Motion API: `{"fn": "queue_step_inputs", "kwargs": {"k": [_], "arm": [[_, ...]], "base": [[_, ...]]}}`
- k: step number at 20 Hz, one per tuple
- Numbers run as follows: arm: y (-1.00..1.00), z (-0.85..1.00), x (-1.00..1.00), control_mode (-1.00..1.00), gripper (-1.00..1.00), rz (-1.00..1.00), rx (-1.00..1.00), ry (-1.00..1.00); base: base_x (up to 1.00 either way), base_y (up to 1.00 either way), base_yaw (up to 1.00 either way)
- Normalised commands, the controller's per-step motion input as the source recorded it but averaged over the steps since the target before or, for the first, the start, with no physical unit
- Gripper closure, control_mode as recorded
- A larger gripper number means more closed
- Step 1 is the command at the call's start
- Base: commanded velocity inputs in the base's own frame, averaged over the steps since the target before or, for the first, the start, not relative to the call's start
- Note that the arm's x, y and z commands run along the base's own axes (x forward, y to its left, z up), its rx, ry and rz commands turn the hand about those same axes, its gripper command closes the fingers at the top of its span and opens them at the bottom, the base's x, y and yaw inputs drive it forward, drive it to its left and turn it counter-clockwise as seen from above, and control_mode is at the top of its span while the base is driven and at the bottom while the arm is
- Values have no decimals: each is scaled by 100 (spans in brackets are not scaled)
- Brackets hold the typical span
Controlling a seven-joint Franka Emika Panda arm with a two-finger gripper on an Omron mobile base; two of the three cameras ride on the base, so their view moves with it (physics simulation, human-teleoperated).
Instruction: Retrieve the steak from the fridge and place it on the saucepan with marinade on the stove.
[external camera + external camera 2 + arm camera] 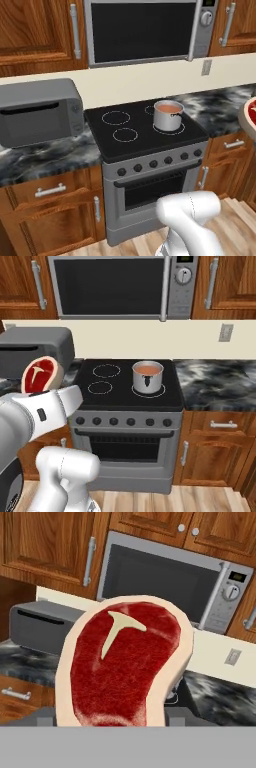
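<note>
Holding steak [125,664] aloft — gripper clamped, saucepan [147,376] on stove [120,396]

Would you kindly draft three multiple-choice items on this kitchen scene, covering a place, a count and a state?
1. On which burner of the stove does the saucepan stand?
A. front left
B. front right
C. back left

2. How many white burner rings does the black top leave uncovered?
A. one
B. three
C. six

3. Where is the steak?
A. in the saucepan
B. on the toaster oven
C. carried in the air, off the stove

Key: 1 B, it sits at the front right beside the counter; 2 B, three rings show bare; 3 C, the steak rides at the arm's end, left of the stove.
</note>
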Motion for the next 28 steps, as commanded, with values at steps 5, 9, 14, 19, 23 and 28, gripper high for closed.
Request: {"fn": "queue_step_inputs", "kwargs": {"k": [5, 9, 14, 19, 23, 28], "arm": [[0, 0, 0, 100, 100, 0, 0, 0], [0, 0, 0, 100, 100, 0, 0, 0], [0, 0, 0, 100, 100, 0, 0, 0], [0, 0, 0, 100, 100, 0, 0, 0], [0, 0, 0, 100, 100, 0, 0, 0], [0, 0, 0, 100, 100, 0, 0, 0]], "base": [[49, -24, -7], [45, -16, -7], [49, -10, -8], [52, -9, -9], [51, -11, -8], [50, -11, -6]]}}
